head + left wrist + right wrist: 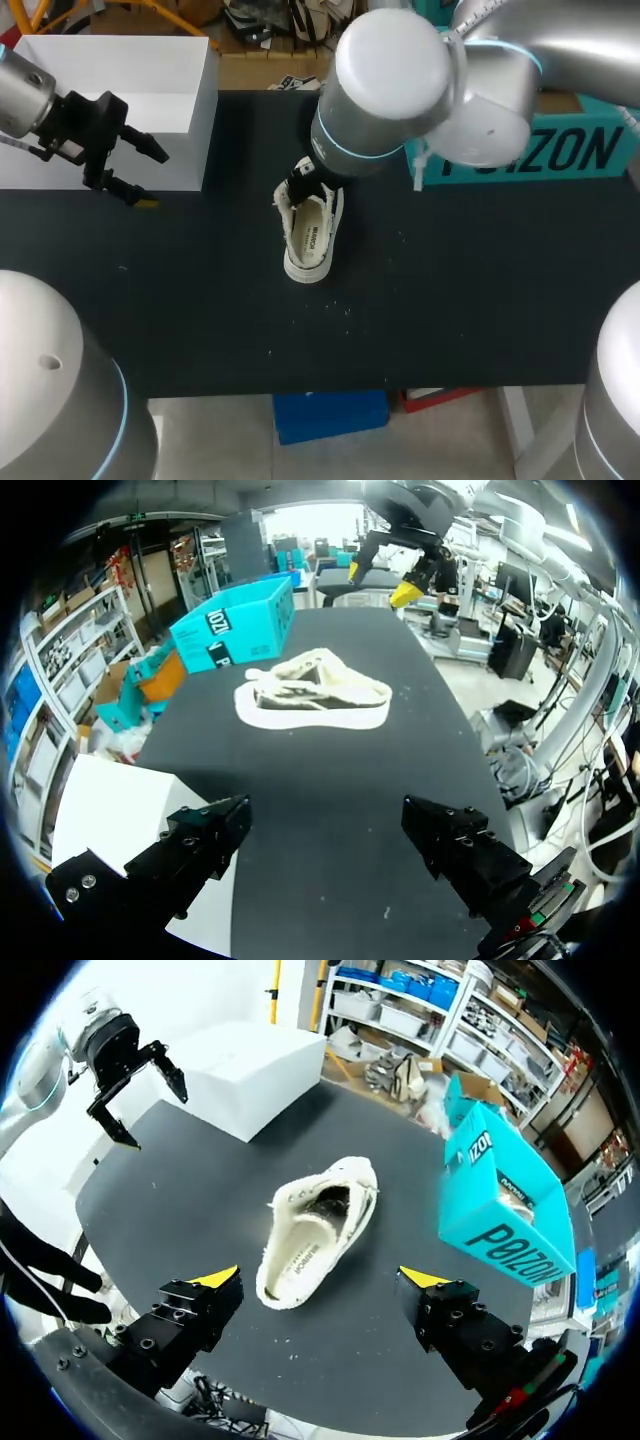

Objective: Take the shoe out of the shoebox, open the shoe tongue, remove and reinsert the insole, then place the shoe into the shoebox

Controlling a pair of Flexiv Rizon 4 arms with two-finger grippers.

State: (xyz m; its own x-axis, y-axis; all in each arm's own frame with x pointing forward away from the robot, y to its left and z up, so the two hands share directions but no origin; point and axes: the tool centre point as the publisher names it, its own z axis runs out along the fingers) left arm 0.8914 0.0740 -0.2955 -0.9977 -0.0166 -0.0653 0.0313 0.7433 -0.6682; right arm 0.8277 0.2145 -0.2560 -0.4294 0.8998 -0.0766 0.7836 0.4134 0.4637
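A white low sneaker (308, 235) lies on the black table (480, 290), its opening up and the insole showing inside. It appears ahead of both wrist cameras as the shoe (315, 692) and the shoe (315, 1230). My left gripper (148, 177) hangs open beside the front corner of the white box (110, 100), well to the shoe's left. Its fingers (200, 845) hold nothing. My right gripper (320, 1295) stands open above the shoe and apart from it. In the head view my right arm (390, 80) covers that gripper.
A teal box (540, 150) stands at the back right of the table, also seen as the teal box (500, 1200) and the teal box (235, 620). The white box (250, 1065) fills the back left corner. White crumbs dot the table near the shoe.
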